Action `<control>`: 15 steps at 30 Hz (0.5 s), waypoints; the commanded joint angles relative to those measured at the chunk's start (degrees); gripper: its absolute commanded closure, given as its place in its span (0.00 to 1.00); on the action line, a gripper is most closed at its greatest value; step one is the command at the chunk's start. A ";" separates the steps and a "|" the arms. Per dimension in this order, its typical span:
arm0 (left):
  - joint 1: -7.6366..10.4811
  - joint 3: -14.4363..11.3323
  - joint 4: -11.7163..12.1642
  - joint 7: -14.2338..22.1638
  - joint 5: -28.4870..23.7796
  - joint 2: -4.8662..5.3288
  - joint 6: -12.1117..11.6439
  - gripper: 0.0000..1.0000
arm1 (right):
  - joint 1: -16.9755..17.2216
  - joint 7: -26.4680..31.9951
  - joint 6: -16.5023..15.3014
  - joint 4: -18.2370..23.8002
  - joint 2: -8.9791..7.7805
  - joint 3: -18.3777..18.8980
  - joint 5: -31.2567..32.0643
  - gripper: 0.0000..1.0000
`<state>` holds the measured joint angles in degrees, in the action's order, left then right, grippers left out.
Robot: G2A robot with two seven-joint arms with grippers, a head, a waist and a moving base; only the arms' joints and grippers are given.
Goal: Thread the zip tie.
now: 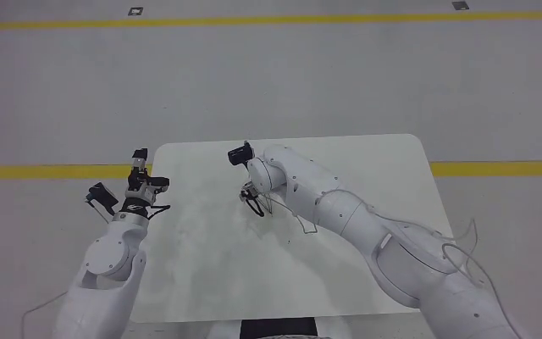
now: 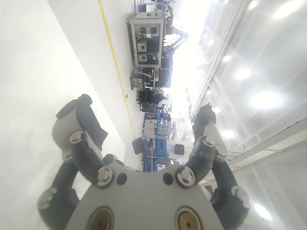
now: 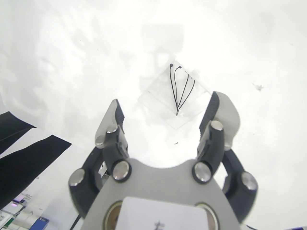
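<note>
Several thin black zip ties (image 3: 178, 89) lie fanned out inside a flat clear bag (image 3: 156, 92) on the white table (image 1: 373, 169). Their tails meet at one end and their heads are spread apart. My right gripper (image 3: 165, 101) hangs open just above the table, short of the bag, with nothing between its fingers; from above, the right gripper (image 1: 251, 200) is near the table's middle. My left gripper (image 2: 145, 104) is open and empty, turned on its side. In the top view the left gripper (image 1: 146, 174) is at the table's left edge.
The table's rounded left edge (image 2: 79, 56) runs close beside the left gripper. A small dark speck (image 3: 176, 143) lies on the table near the right gripper. A yellow floor line (image 1: 491, 168) passes behind the table.
</note>
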<state>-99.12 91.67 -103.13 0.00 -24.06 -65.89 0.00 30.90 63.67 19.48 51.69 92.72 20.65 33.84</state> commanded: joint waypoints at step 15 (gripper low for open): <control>0.00 0.00 0.00 0.00 0.00 0.00 0.00 0.00 | 3.71 0.06 0.00 -2.25 1.38 2.34 5.48 0.83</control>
<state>-99.12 91.67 -103.13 0.00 -24.06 -65.89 0.00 34.42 63.85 19.48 49.63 93.95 22.99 38.91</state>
